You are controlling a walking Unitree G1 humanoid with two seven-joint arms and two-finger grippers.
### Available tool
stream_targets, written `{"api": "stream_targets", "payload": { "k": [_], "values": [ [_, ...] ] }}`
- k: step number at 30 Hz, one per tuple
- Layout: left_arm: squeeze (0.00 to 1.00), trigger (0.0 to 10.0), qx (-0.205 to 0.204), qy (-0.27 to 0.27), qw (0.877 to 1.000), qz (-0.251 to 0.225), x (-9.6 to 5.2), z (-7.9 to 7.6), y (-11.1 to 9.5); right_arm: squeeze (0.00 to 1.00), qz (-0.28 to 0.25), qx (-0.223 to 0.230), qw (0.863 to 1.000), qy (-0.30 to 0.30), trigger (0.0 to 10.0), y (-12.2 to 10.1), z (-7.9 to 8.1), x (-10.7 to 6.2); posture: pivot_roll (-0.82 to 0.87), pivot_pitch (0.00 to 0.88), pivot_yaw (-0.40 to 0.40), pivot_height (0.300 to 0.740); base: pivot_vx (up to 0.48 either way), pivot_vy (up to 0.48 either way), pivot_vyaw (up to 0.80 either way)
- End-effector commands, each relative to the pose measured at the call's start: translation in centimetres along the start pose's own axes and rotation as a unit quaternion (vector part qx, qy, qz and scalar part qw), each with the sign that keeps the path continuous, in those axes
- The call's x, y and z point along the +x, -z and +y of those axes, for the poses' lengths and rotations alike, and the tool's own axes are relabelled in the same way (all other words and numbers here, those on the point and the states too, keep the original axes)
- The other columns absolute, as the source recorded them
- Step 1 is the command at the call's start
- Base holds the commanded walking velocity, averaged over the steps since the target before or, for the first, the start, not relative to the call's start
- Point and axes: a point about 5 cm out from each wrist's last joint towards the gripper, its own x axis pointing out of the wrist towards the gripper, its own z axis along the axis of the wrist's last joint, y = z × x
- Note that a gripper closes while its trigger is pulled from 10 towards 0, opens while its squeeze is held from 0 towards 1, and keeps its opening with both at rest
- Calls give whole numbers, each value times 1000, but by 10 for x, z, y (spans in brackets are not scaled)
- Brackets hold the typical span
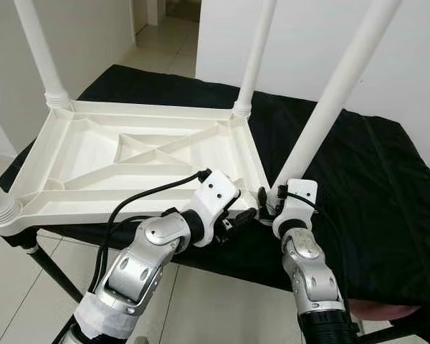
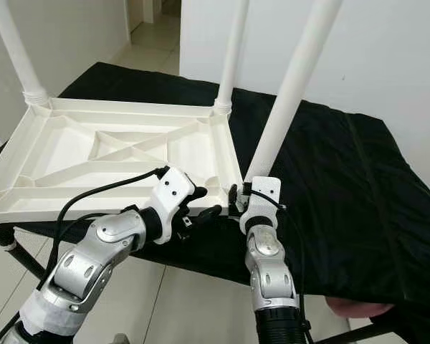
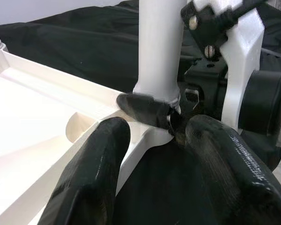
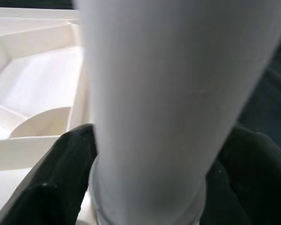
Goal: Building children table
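At lower centre, the right gripper [image 1: 266,201] clamps the table leg [image 1: 330,100]; the left gripper [image 1: 245,213] spreads its fingers beside the tabletop [image 1: 129,154] corner.

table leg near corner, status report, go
Right gripper shut on the tilted leg at its base. Left gripper open beside that corner of the upturned tabletop. Nothing in the way.

Silver arms, black-fingered pincers, black cables

Blk cloth [image 1: 373,186] over stand; white tbl top [image 1: 129,154] upside down on it.
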Motion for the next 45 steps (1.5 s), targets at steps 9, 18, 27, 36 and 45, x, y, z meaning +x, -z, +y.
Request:
{"api": "stream_targets", "payload": {
  "k": [9, 18, 27, 36, 45],
  "values": [
    [0, 10000, 12, -7, 1000, -2, 2, 1, -2, 0, 4, -62, 992, -109, 10000, 12, -16, 7, 33, 0, -94, 740, 0, 0, 0],
    [0, 10000, 14, -7, 1000, -1, 2, 1, -2, 0, -37, -63, 970, -233, 10000, 0, -13, 11, 39, 0, -93, 740, 0, 0, 0],
    [0, 10000, 18, -8, 1000, 0, 2, 1, -2, 0, -53, -74, 954, -285, 10000, -8, -14, 22, 48, 0, -91, 740, 0, 0, 0],
    [0, 10000, 19, -8, 1000, 0, 2, 1, -2, 0, -26, -85, 938, -335, 10000, -3, -20, 32, 53, 0, -94, 740, 0, 0, 0],
    [0, 10000, 22, -9, 1000, 2, 0, 1, -1, 0, -7, -44, 941, -335, 0, 5, -27, 38, 65, 0, -94, 740, 0, 0, 0]
  ]
}}
